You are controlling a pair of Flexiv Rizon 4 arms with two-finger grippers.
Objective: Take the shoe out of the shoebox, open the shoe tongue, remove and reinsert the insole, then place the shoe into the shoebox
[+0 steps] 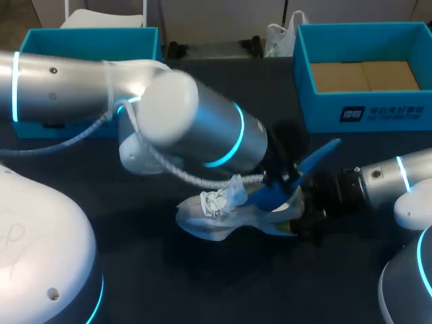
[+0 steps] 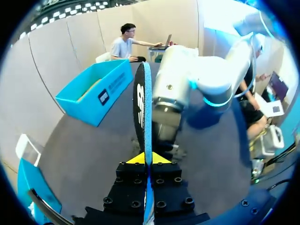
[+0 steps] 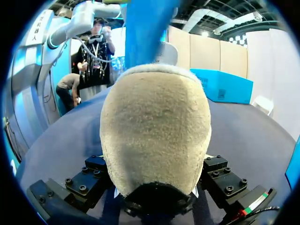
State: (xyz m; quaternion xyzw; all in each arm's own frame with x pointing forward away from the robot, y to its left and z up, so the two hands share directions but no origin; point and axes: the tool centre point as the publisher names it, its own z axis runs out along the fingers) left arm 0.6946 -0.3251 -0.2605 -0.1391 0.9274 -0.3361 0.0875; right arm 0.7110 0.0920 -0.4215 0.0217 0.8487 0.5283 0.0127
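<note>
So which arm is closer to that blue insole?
Left. The left end effector is shut on the blue insole, which sticks out ahead of it. The right end effector grips the white shoe by the heel, with the insole rising just beyond.

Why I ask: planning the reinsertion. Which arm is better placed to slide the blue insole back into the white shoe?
Left. The left gripper is shut on the thin blue insole by the white lace-up shoe; the right gripper clamps the shoe's heel, steadying it.

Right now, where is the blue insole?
In the head view the insole angles up right of centre, over the heel of the shoe, held edge-on in the left gripper.
</note>
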